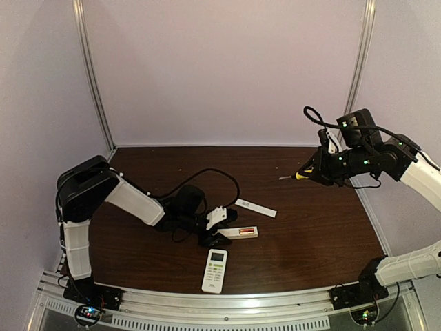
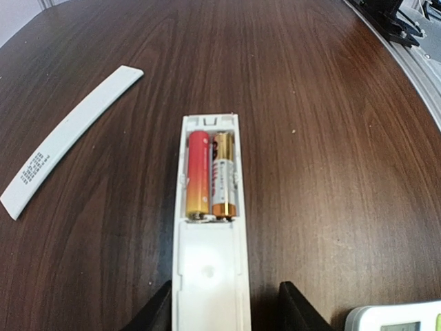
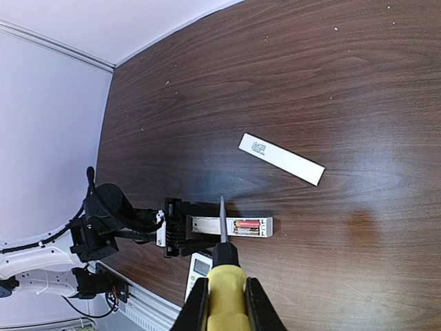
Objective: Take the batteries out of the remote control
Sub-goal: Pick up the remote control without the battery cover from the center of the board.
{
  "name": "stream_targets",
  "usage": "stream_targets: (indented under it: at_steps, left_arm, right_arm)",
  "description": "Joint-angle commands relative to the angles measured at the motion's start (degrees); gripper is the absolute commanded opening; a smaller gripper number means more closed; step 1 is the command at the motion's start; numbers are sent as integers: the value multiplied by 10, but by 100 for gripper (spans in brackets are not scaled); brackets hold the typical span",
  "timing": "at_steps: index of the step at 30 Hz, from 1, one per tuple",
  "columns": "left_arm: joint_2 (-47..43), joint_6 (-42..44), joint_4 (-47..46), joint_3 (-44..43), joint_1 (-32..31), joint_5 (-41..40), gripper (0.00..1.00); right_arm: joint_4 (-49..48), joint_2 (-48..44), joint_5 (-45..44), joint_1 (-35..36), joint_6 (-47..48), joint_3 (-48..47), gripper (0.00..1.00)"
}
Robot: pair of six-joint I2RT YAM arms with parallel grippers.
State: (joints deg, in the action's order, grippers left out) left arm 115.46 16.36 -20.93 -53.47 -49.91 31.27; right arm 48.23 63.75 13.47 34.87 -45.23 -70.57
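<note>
Batteries (image 2: pixel 210 176): two cells side by side in the open bay of the remote (image 2: pixel 210 276), one red-orange, one gold-and-red, both seated. The remote lies back-up on the table (image 1: pixel 310 227), 6 o'clock of table centre in the top view.

My left gripper (image 2: pixel 224 318) straddles its closed end. The fingers (image 2: pixel 153 314) are apart, one each side, with a gap showing on the right, so not clamped. The bay is at 12 o'clock from them. The cover (image 2: pixel 69 141) is off, lying flat at 10 o'clock of the bay. A second remote (image 1: pixel 215 270) lies face up at 7 o'clock of the first in the top view.

My right gripper (image 3: pixel 226 310) is raised at 2 o'clock of the remote, well apart, clamped on the screwdriver (image 3: pixel 224 272) handle. In its wrist view the tip lines up over the remote.

Handling guess: the cells are light, rigid, smooth and round, so they'll slip and roll. They sit tight, with no finger room beside the bay walls. Best bet is to lever one end up with the tip, then pinch across the middle. The remote is light too and likely skids unless pinned.
</note>
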Motion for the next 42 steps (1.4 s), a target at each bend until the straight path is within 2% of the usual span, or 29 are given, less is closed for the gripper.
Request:
stream_targets:
  at_steps: [1, 9, 14, 21, 29, 39, 42]
  left_arm:
    - [14, 19, 0, -5, 3, 10, 45]
    - [19, 26, 51, -32, 4, 21, 15]
    - [5, 23, 77, -46, 4, 22, 7]
    - [-40, 16, 106, -49, 3, 8, 0]
    - [-99, -19, 160, -54, 3, -21, 0]
    - [-145, -88, 250, -78, 3, -92, 0]
    - [-152, -80, 266, -84, 4, -83, 0]
  right_arm:
    - [6, 4, 3, -1, 2, -3, 0]
    - [11, 17, 14, -1, 14, -17, 0]
    - [29, 29, 30, -1, 29, -40, 0]
    - [40, 30, 60, -1, 25, -55, 0]
    - [62, 21, 51, 0, 42, -73, 0]
    - [41, 14, -28, 64, 34, -76, 0]
    - [38, 14, -41, 76, 29, -75, 0]
